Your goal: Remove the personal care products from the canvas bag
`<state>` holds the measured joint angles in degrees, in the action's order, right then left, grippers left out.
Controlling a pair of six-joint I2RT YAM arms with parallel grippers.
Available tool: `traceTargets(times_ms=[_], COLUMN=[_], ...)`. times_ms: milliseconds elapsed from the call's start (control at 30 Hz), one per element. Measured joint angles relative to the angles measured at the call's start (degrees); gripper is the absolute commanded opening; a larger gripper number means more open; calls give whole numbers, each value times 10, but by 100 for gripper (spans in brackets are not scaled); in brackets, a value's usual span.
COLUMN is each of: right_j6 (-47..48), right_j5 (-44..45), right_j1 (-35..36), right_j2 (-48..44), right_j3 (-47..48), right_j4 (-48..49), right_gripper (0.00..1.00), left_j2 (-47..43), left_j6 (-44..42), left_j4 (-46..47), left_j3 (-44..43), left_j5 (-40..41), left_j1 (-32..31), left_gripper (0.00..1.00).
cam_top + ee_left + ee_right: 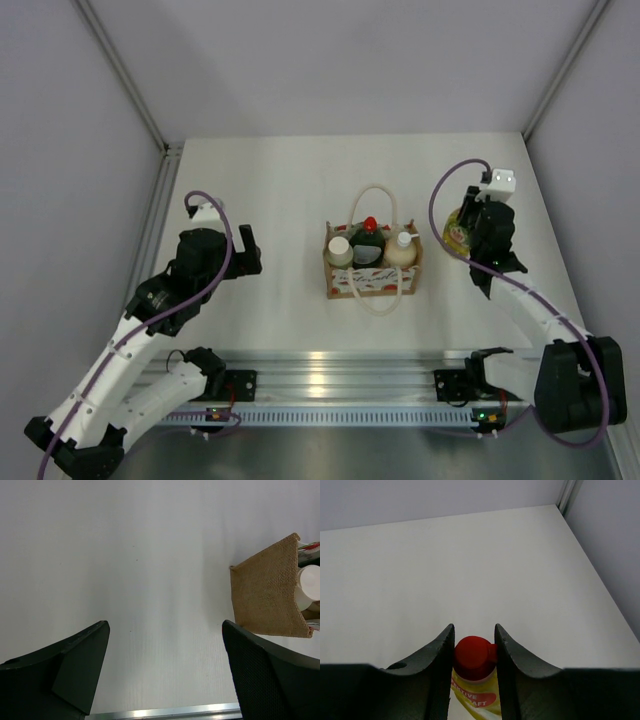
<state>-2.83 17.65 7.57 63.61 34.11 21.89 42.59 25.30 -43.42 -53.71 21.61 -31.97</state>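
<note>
The canvas bag (345, 282) stands mid-table with its cream rope handles (377, 190) spread out. Inside it stand the pale bottle with white cap (339, 250), the dark green bottle with red cap (368, 240) and the cream bottle with white nozzle (402, 248). My right gripper (474, 222) is to the right of the bag, shut on the yellow bottle (458, 229) by its red cap (472, 656). My left gripper (247, 250) is open and empty, left of the bag. Its wrist view shows the bag's brown side (267, 592) and the white cap (310, 582).
Grey walls enclose the white table (280, 190) at the back and both sides. A metal rail (340, 375) runs along the near edge by the arm bases.
</note>
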Motion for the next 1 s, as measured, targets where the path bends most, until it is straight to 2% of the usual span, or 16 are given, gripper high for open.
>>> traceTargets(times_ms=[33, 67, 133, 233, 267, 367, 600, 767, 867, 1000], right_j6=[-2, -3, -5, -12, -15, -19, -34, -54, -66, -80], right_j5=[-2, -2, -2, -5, -7, -12, -20, -57, -104, -209], right_j1=[0, 0, 0, 0, 0, 0, -1, -1, -1, 10], right_j2=[0, 0, 0, 0, 0, -4, -44, -104, -143, -161], right_j3=[-2, -6, -13, -22, -22, -22, -6, 36, 51, 64], right_j4=[0, 5, 20, 39, 45, 58, 22, -46, -81, -112], right_gripper=[5, 26, 36, 57, 67, 76, 84, 85, 83, 81], left_j2=[0, 0, 0, 0, 0, 0, 5, 36, 63, 99], left_j6=[0, 0, 0, -1, -2, -2, -2, 7, 35, 84], left_j4=[1, 1, 2, 3, 3, 3, 4, 5, 9, 37], left_j3=[0, 0, 0, 3, 4, 6, 6, 4, 0, -3], left_j5=[-2, -3, -4, -4, -4, -5, -13, -52, -93, -155], left_j1=[0, 0, 0, 0, 0, 0, 0, 0, 0, 0], left_gripper=[98, 98, 98, 98, 98, 98, 98, 98, 98, 98])
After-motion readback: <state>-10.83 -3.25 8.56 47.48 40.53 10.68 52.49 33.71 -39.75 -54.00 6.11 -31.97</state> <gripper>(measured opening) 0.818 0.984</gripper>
